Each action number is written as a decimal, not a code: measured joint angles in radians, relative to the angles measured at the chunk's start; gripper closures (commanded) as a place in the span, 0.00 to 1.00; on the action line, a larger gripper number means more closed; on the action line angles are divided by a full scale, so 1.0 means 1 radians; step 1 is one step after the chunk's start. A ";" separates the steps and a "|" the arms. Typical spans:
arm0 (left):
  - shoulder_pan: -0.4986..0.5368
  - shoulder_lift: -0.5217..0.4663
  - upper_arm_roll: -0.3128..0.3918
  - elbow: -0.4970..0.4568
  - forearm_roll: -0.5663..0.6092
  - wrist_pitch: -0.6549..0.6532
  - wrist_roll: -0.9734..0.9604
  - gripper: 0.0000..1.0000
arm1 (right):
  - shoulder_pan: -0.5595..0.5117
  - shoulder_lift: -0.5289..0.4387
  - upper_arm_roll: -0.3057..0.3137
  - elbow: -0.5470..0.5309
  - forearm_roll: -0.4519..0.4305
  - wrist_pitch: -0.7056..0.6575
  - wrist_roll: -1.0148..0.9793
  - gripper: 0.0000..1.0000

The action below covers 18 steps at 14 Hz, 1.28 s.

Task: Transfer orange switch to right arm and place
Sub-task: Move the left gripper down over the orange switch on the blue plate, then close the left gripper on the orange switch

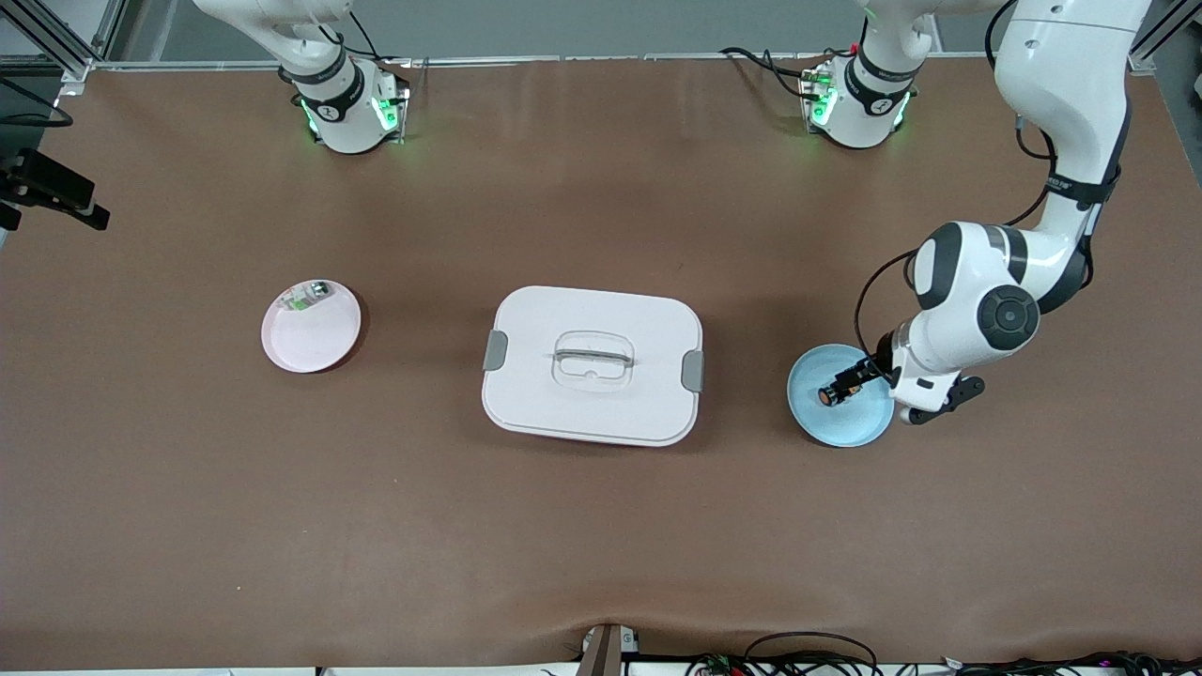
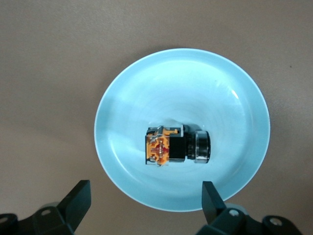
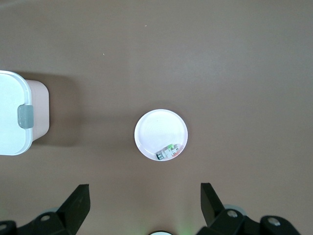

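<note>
The orange switch (image 2: 176,147) lies on its side in the blue plate (image 2: 234,93) toward the left arm's end of the table (image 1: 601,545). The left claw (image 2: 146,203) hangs over it, fingers spread, gripping nothing. The right claw (image 3: 145,204) (spread wide too) waits high over the white plate (image 3: 156,127).

A robotics lab: two fixed arms (image 1: 1024,282), aluminium framing (image 1: 56,38) and loose cables (image 1: 808,648).

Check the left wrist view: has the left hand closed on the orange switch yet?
No. The orange switch lies free in the blue plate, and the left hand is open above it.
</note>
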 measured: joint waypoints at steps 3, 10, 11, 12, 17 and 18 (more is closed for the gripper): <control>-0.011 0.044 0.000 0.037 0.024 0.003 -0.018 0.00 | 0.000 0.000 0.000 0.000 0.000 0.000 0.000 0.00; -0.014 0.154 0.000 0.136 0.034 0.003 -0.038 0.00 | 0.000 0.000 -0.001 0.000 0.000 0.000 0.000 0.00; -0.016 0.162 0.000 0.144 0.034 0.003 -0.050 0.00 | 0.000 0.000 -0.002 0.000 0.000 0.000 0.000 0.00; -0.019 0.168 0.000 0.147 0.034 0.003 -0.057 0.00 | 0.000 0.000 -0.002 0.000 0.000 0.000 0.000 0.00; -0.029 0.186 0.000 0.145 0.035 0.003 -0.068 0.00 | 0.000 0.000 -0.002 0.000 0.000 0.000 0.000 0.00; -0.029 0.189 0.000 0.144 0.036 0.003 -0.068 0.00 | 0.000 0.000 -0.002 0.000 0.000 0.000 0.000 0.00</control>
